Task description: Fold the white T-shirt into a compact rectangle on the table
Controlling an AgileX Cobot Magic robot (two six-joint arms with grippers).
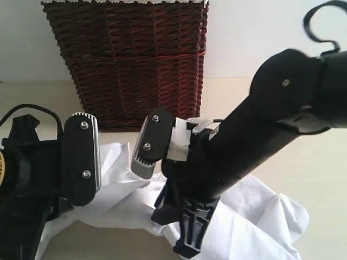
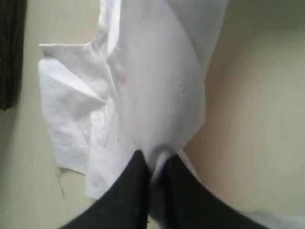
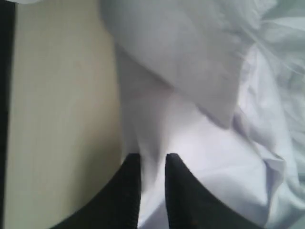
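Note:
The white T-shirt (image 1: 255, 216) lies crumpled on the table (image 1: 320, 162), bunched between the two arms. In the left wrist view my left gripper (image 2: 155, 160) is shut on a pinch of the white T-shirt (image 2: 143, 86), and the cloth spreads away from the fingertips over the table (image 2: 257, 119). My right gripper (image 3: 152, 160) is closing on a raised fold of the T-shirt (image 3: 200, 71), a narrow strip of cloth showing between its black fingers beside bare table (image 3: 62, 119). No lettering, collar or tag shows. In the exterior view the right gripper's tips are visible at the cloth.
A dark brown wicker basket (image 1: 130, 59) stands at the back of the table, just behind the arms. The right arm (image 1: 260, 130) crosses the view from the upper right. Bare table lies to the right of the shirt.

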